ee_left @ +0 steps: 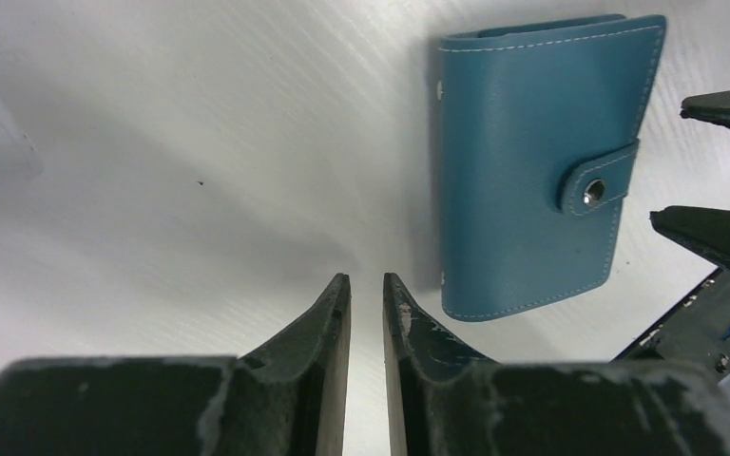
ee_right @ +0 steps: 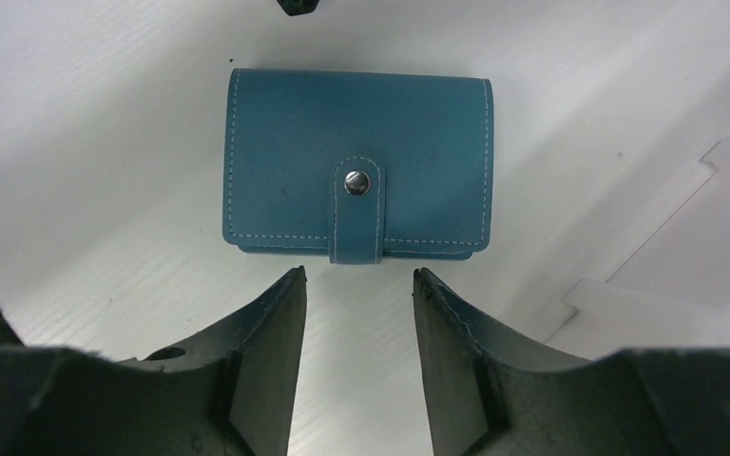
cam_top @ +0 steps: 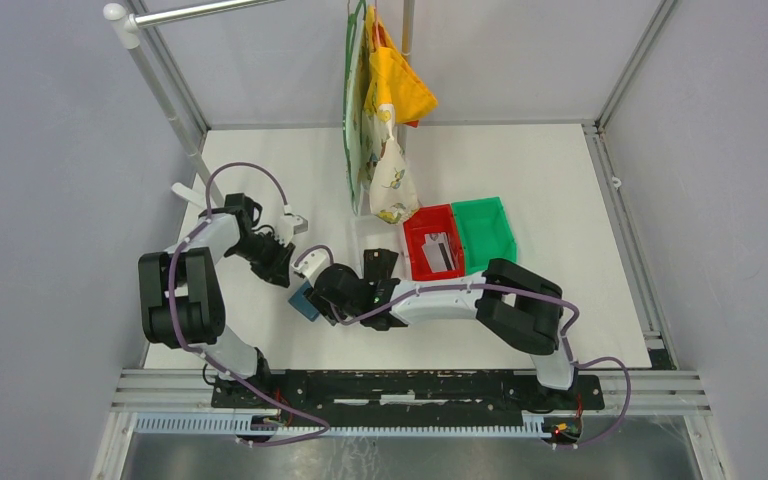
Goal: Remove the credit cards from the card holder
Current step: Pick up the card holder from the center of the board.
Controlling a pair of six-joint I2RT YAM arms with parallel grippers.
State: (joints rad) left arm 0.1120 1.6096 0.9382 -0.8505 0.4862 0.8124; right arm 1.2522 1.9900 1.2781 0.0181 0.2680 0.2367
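The card holder (ee_right: 356, 171) is a teal-blue wallet lying flat on the white table, folded shut with its tab (ee_right: 355, 217) snapped down. It also shows in the left wrist view (ee_left: 532, 161) and, partly hidden by the arms, in the top view (cam_top: 304, 300). The credit cards in it are hidden. My right gripper (ee_right: 358, 275) is open and empty just short of the wallet's tab edge, one finger to each side of the tab. My left gripper (ee_left: 368, 280) is shut and empty, just beside the wallet's corner.
A red bin (cam_top: 415, 262) holding a pale flat card-like piece (cam_top: 440, 250) and a green bin (cam_top: 485, 232) stand behind the right arm. Cloth bags (cam_top: 385, 120) hang from a rail at the back. A white flat piece (cam_top: 295, 222) lies near the left wrist.
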